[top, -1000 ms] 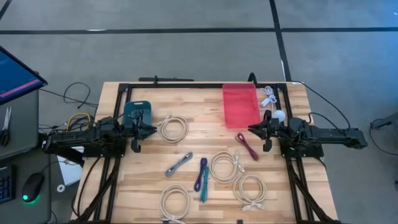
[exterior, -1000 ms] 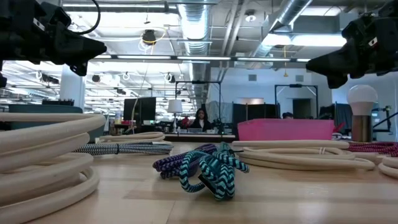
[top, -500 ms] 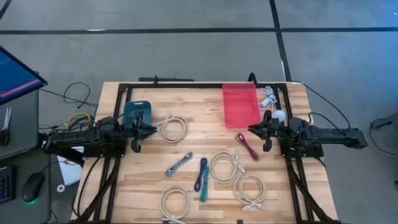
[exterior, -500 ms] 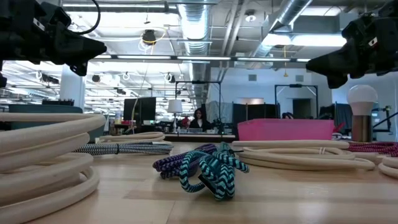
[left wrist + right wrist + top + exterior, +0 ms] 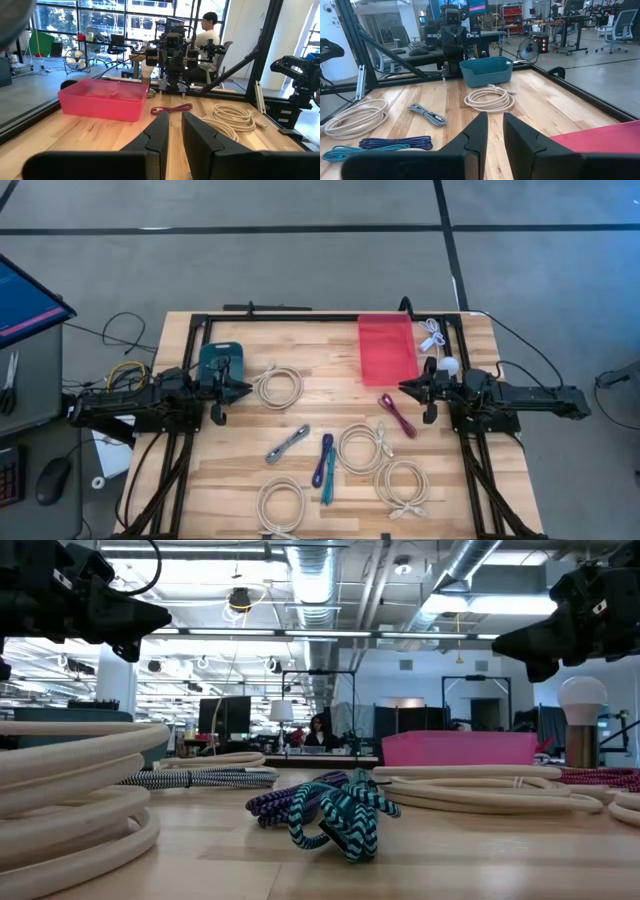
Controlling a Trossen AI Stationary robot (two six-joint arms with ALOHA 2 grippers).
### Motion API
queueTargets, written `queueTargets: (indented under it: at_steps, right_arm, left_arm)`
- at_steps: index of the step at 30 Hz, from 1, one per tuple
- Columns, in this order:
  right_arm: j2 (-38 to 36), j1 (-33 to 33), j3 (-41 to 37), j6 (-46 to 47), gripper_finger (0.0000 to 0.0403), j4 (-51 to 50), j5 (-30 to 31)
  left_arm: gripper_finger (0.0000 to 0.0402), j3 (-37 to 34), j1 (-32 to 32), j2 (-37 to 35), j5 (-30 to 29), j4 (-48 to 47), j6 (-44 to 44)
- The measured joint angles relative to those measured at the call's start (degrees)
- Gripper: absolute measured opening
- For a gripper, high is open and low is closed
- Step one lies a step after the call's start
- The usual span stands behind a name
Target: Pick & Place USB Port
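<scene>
Several bundled USB cables lie flat on the wooden table [image 5: 240, 330]: cream coils [image 5: 278, 387] [image 5: 362, 448] [image 5: 403, 485], a grey one [image 5: 287, 444], a purple one [image 5: 323, 459], a teal one [image 5: 328, 485] and a magenta one [image 5: 397, 415]. My left gripper [image 5: 245, 389] hovers level at the table's left side, in front of a teal bin [image 5: 221, 360]. My right gripper [image 5: 405, 388] hovers level at the right side, below a pink bin [image 5: 387, 348]. In each wrist view the fingers [image 5: 175, 122] [image 5: 495, 125] stand a narrow gap apart with nothing between them.
A light bulb [image 5: 447, 366] stands beside the right arm, and a white cable [image 5: 432, 333] lies at the far right corner. A black frame [image 5: 300, 318] runs around the table. People sit at desks in the room beyond [image 5: 207, 30].
</scene>
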Motion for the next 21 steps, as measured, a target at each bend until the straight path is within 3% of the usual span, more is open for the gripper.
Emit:
queueTargets:
  at_steps: [21]
  right_arm:
    - [-0.02,-0.56,0.00,0.00,0.0054,0.32,1.57]
  left_arm:
    - [0.0053,0.00,0.01,0.02,-1.75,0.85,3.10]
